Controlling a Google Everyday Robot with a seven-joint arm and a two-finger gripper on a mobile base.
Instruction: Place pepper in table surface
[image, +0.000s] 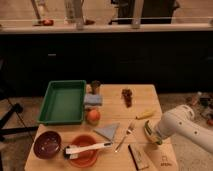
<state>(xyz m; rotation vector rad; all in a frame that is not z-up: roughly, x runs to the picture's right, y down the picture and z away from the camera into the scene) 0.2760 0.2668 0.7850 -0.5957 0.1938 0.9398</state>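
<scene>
The dark-green pepper (146, 131) shows as a short curved strip at the tip of my gripper (151, 135), low over the right front part of the light wooden table surface (142, 97). I cannot tell whether the pepper rests on the wood or hangs just above it. The white arm reaches in from the right. A yellow curved piece (145, 114) lies just behind the gripper.
A green tray (62, 102) stands at the left. A sponge (93, 99), a cup (95, 87), a peach (93, 116), a dark fruit cluster (127, 96), a napkin (107, 131), a fork (125, 135), a brown bar (138, 156), a maroon bowl (47, 144) and an orange plate (85, 156) with a white brush are spread around.
</scene>
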